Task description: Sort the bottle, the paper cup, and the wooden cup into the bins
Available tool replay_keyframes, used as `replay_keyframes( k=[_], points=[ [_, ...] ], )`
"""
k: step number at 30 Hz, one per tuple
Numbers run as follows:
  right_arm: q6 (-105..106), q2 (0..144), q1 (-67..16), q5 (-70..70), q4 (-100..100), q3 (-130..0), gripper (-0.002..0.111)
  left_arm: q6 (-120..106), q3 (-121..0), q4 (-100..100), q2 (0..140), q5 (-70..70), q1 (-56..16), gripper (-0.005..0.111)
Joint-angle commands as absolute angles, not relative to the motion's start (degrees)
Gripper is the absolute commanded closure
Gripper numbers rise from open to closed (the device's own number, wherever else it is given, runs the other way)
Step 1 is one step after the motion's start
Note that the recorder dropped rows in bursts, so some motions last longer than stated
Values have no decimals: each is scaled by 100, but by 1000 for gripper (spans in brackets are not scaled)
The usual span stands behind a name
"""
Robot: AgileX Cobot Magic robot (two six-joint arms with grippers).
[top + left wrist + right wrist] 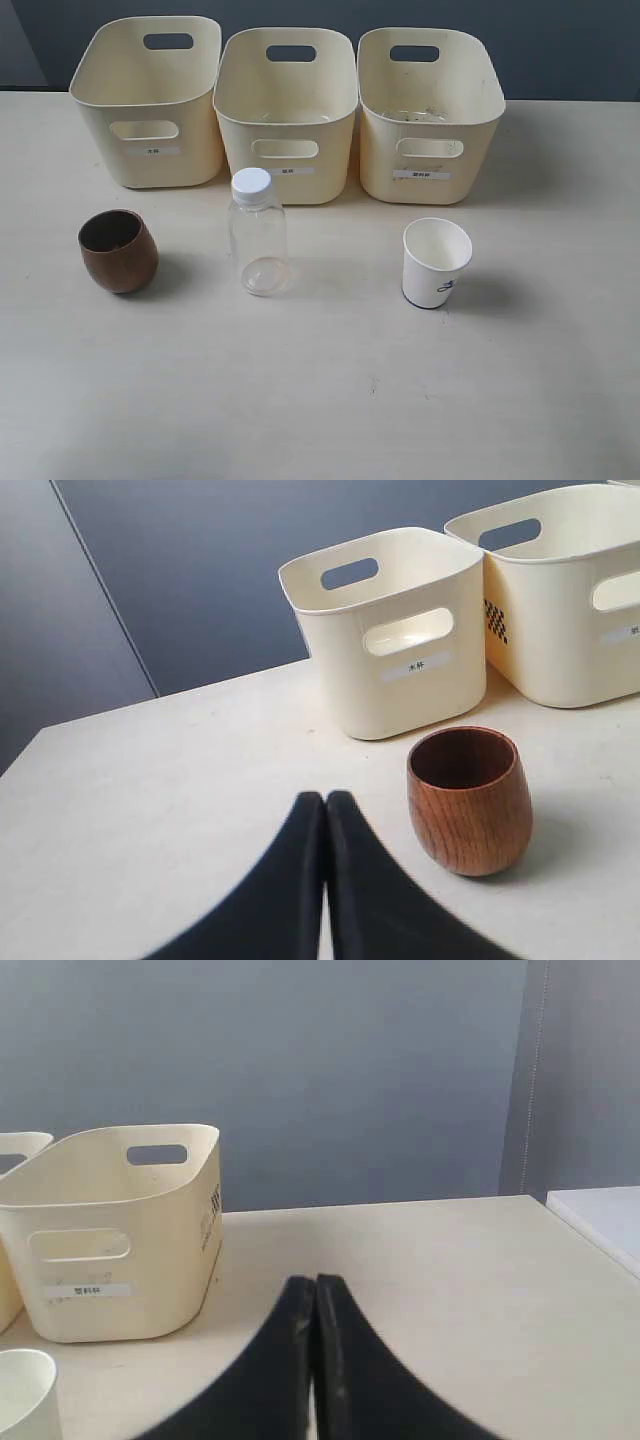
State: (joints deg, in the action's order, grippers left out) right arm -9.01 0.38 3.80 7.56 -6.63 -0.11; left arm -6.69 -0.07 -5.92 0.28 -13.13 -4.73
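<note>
Waiting untouched ahead of both clenched, empty grippers [324, 802] [314, 1282]: wooden cup [468, 798], bottle [257, 235], paper cup [435, 262]; bins [150, 100] unfilled.

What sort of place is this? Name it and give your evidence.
Probably a lab or test bench set up for a sorting trial: a bare pale table, three alike labelled bins in a row, a plain grey-blue wall behind.

cream bins [286, 105], brown wooden cup [119, 251], white paper cup [435, 262], clear white-capped bottle [257, 234].
</note>
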Motion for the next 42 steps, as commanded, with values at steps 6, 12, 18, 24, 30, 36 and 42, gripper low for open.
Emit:
replay_keyframes(
  k=[6,12,18,24,30,36,42],
  points=[
    [-892,0,418,710,-674,0,109,-658,0,-609,0,-1290,-455,107],
    [-892,0,418,710,-674,0,109,-658,0,-609,0,-1290,-455,107],
    [-892,0,418,690,-685,0,109,-658,0,-609,0,-1290,-455,107],
    [-1056,0,400,409,454,0,109,-658,0,-609,0,-1290,-455,107],
    [-1070,0,400,64,2640,0,109,-658,0,-609,0,-1290,-455,107],
    [-1070,0,400,-383,3036,0,109,-658,0,-609,0,-1290,-455,107],
    [-1110,0,400,-634,2941,0,109,-658,0,-609,0,-1290,-455,107]
  ],
)
